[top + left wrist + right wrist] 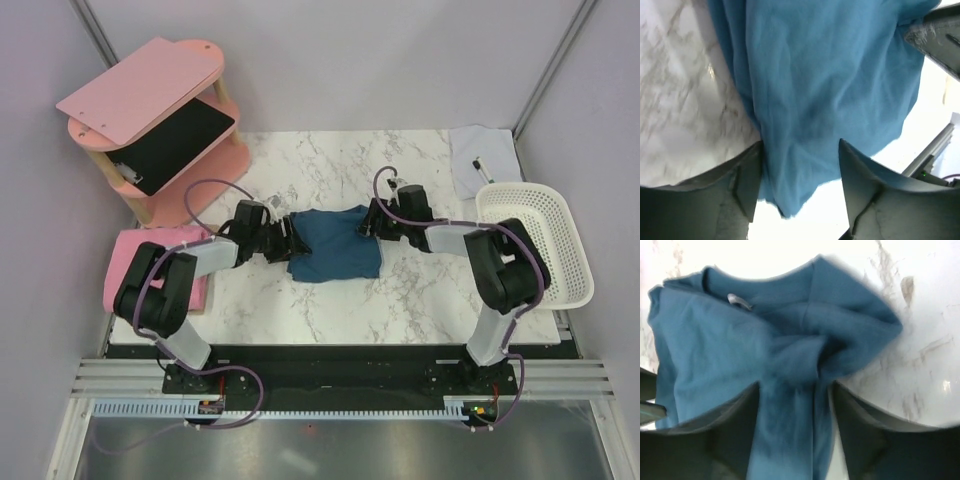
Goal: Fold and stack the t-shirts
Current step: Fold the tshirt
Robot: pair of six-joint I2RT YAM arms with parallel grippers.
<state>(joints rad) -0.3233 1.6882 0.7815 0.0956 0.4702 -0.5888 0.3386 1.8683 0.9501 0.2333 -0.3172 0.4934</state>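
Marble table (400,300), teal t-shirt (333,248) dead centre, partly folded, rumpled. At 9 o'clock edge pink t-shirt (125,255), looks folded. Both spread: left gripper (800,150), right gripper (796,387), teal cloth between. Stacking not done.

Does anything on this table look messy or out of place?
The blue shirt in the middle looks untidy: its right side is bunched into a twisted ridge that runs between the open jaws of the right gripper, rather than lying flat. Nothing looks spilled or torn.
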